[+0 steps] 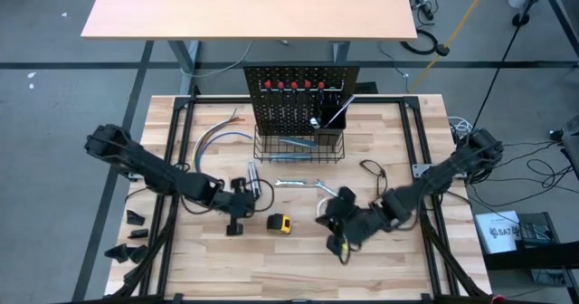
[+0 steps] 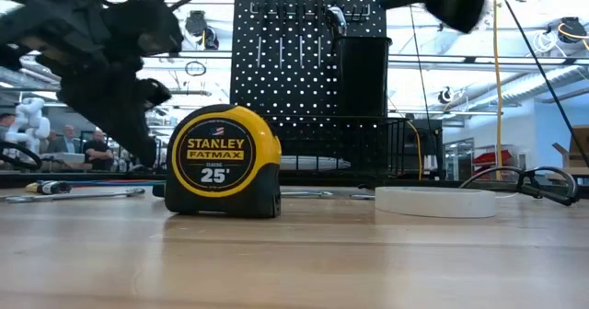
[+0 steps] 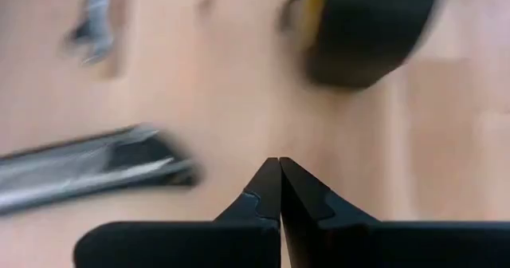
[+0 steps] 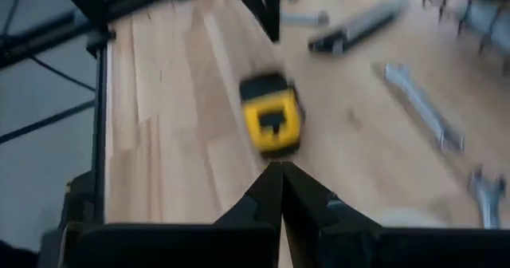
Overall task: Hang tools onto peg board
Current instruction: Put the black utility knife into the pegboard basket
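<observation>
Fig. — Two-arm rig at a wooden table (image 1: 298,268), seen from above, from table level and from both wrists.

Peg board (image 1: 303,91) stands upright at the far centre of the table; red-handled screwdrivers (image 1: 294,85) hang along its top row, w/ a wire basket (image 1: 298,148) at its base and a black cup holder (image 1: 333,116) on its right side.

Left gripper (image 1: 237,223) sits low over the table, left of centre. In its wrist view we see the two fingertips (image 3: 268,190) pressed together, nothing between them. Just beyond lie a grey utility knife (image 3: 88,166) and a wrench (image 3: 94,21); both blurred.

Right gripper (image 1: 342,242) is right of centre, nearer the front edge. Its jaws are likewise closed tip to tip — empty.

Tape measure (image 1: 280,223), yellow-black, rests on the table between the two grippers, touching neither; in the low view (image 2: 223,162) it stands on edge in front of the board. White tape roll (image 2: 440,201) lies flat to the right of it. Silver wrenches (image 1: 294,184) lie in front of the basket; black-framed glasses lie farther right.

Other tools on the table are too small for us to tell apart.
</observation>
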